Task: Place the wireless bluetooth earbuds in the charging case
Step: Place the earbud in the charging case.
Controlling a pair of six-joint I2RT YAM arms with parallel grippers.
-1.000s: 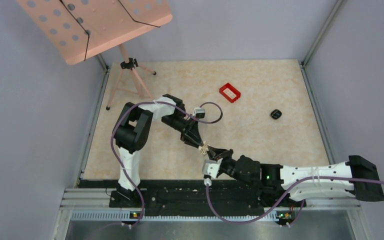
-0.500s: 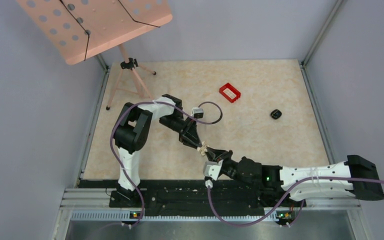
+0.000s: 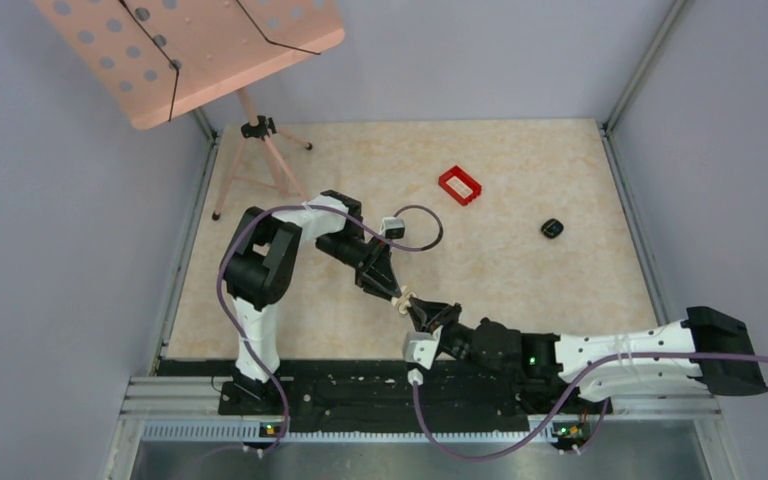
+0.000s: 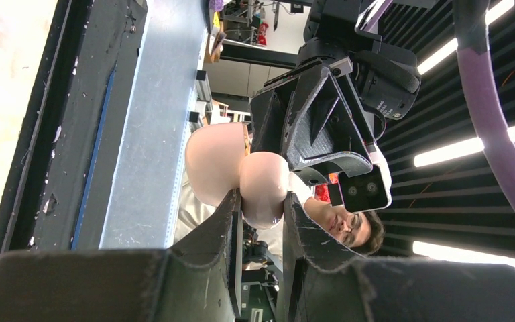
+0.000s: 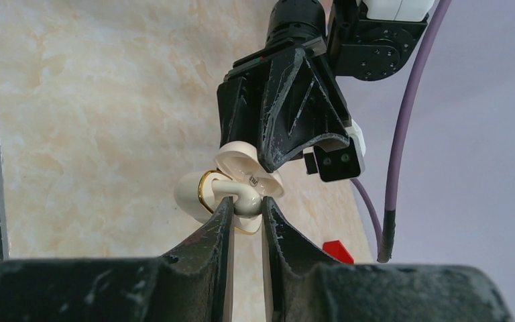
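Above the table's near middle, my left gripper (image 3: 396,295) is shut on an open cream charging case (image 5: 198,191) with a gold rim; its lid (image 5: 245,163) stands up behind. In the left wrist view the case (image 4: 263,188) bulges between the fingers of that gripper (image 4: 263,204). My right gripper (image 3: 415,306) meets it tip to tip, and in its own view this gripper (image 5: 245,204) is shut on a pale cream earbud (image 5: 240,195) whose stem reaches into the case's gold-rimmed opening. A small glossy black pebble-shaped piece (image 3: 551,228) lies on the table to the right.
A red rectangular tray (image 3: 460,185) sits on the far middle of the table, its corner visible in the right wrist view (image 5: 338,249). A pink perforated music stand (image 3: 190,50) on a tripod (image 3: 260,150) stands at the far left. Grey walls enclose the table.
Both gripper tips have drifted a little left and towards the near edge, still holding the case and earbud. The right arm has shifted slightly left.
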